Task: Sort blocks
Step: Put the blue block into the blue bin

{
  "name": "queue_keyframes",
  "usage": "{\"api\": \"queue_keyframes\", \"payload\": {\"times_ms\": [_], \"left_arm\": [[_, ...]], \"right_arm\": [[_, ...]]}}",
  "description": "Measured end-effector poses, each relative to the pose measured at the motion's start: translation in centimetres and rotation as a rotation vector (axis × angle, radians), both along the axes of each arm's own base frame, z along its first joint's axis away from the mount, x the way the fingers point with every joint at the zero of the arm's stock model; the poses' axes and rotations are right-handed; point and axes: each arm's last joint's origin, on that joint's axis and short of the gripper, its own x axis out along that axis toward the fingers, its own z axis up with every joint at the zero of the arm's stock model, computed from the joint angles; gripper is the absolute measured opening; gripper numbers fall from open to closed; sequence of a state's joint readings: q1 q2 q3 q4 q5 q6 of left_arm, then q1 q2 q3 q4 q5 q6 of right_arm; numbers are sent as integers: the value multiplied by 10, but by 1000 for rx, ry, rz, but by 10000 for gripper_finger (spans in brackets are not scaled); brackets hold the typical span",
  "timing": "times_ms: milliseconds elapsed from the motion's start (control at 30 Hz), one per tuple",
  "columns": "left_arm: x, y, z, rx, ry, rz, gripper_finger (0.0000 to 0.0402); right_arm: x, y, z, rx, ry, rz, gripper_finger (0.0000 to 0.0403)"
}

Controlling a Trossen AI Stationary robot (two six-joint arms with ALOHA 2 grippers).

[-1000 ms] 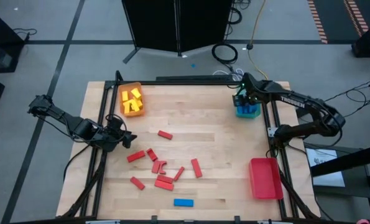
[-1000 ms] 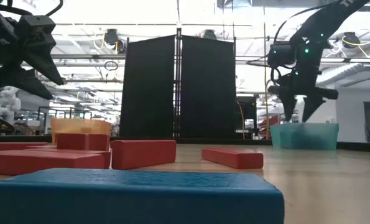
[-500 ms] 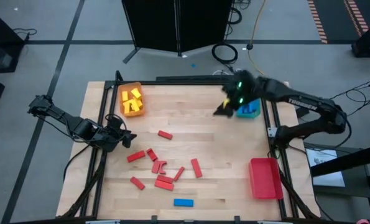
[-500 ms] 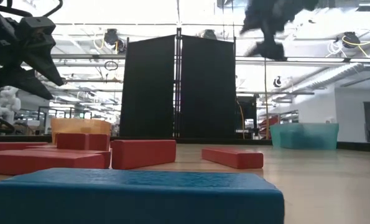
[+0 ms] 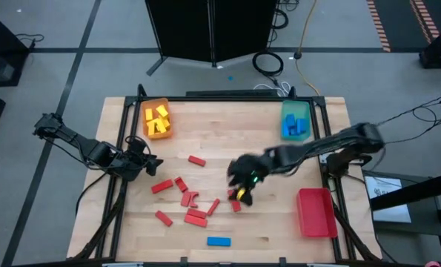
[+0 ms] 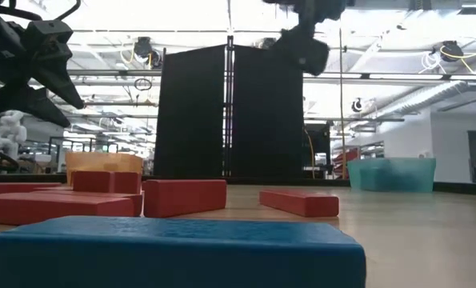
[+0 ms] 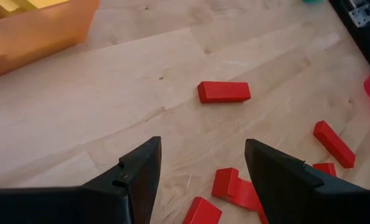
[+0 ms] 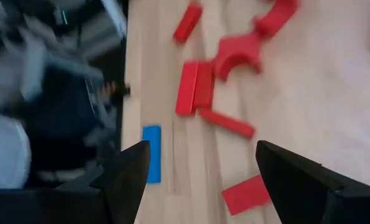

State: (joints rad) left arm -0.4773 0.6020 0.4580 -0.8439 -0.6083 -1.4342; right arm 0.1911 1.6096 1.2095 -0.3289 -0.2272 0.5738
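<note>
Blocks [image 5: 194, 202], mostly red, lay scattered mid-table as the right gripper [image 5: 242, 187], fingers spread wide and empty, had swung from the teal tray [image 5: 295, 122] to hover over them, likely for another pick, while the left gripper [image 5: 147, 163] waited, parted.

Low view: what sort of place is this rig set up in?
Probably a large lab or workshop: open ceiling with pipes and lights, a black divider screen behind the wooden table, and cables on a grey floor.
</note>
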Motion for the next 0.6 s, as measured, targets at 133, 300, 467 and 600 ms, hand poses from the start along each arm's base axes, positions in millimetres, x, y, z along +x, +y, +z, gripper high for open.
{"api": "queue_keyframes", "payload": {"times_ms": [133, 300, 467, 600], "left_arm": [[0, 0, 0, 1, 1, 0, 228], [0, 0, 0, 1, 2, -1, 228], [0, 0, 0, 1, 4, -2, 228], [0, 0, 0, -2, 6, -4, 228]], "right_arm": [[31, 28, -23, -84, 49, 125, 284], [70, 51, -42, -207, 115, 214, 284], [93, 76, -49, -295, 164, 302, 286], [101, 96, -62, -348, 228, 362, 287]]}}
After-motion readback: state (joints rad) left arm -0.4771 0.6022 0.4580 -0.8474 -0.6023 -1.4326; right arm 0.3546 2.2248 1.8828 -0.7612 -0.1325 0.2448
